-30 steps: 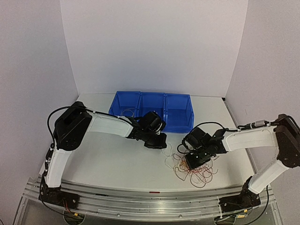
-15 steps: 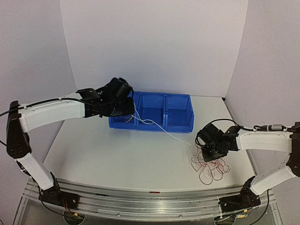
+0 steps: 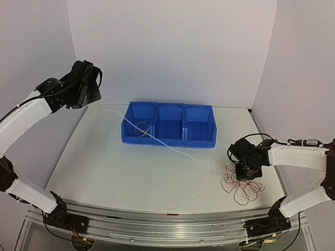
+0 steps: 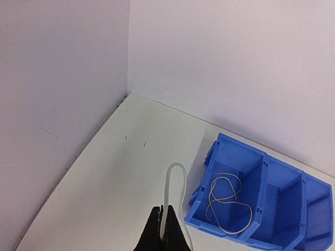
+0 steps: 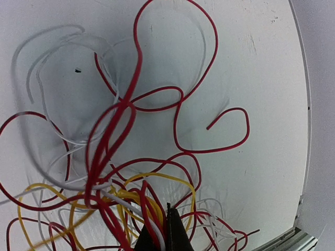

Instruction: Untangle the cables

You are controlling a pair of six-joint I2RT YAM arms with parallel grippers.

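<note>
- Left wrist view: the left fingers [image 4: 162,236] are seen clamped on a white cable [image 4: 167,183], which is held high at the upper left of the overhead frame. It could be pulled out of the pinch under more tension.
- Centre: the taut cable is stretched over the blue bin [image 3: 199,141], which could be snagged and dragged across the counter [image 3: 115,167].
- Lower right: the tangle [image 3: 242,189] of red, white and yellow cables is pinned by the right fingers [image 5: 165,232], closed on its strands. Knots could be tightened, or the heap dragged.

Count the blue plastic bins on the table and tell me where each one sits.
3, in a row across the far middle of the white table: the left blue plastic bin, the middle bin and the right bin. None looks hidden.
</note>
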